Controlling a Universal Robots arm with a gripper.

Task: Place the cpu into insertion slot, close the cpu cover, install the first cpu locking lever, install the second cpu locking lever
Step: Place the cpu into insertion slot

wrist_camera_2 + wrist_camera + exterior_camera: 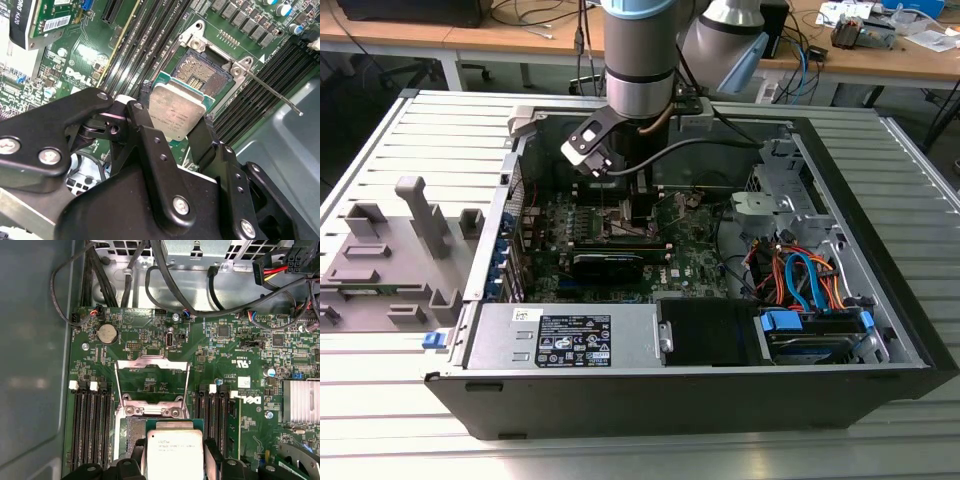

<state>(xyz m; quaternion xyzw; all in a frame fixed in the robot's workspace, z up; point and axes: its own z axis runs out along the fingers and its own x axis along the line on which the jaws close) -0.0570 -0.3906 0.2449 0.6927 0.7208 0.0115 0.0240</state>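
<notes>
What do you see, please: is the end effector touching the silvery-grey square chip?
Touching. The second wrist view shows the end effector with black fingers pressed against opposite edges of the silvery-grey square chip.

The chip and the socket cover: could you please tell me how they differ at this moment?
The chip is a solid plate with print on top; the cover is a thin frame with a large window. The chip is gripped by the tool over the socket; the cover stands flipped open at the socket's edge, untouched. Both are silvery, square and roughly socket-sized.
</notes>
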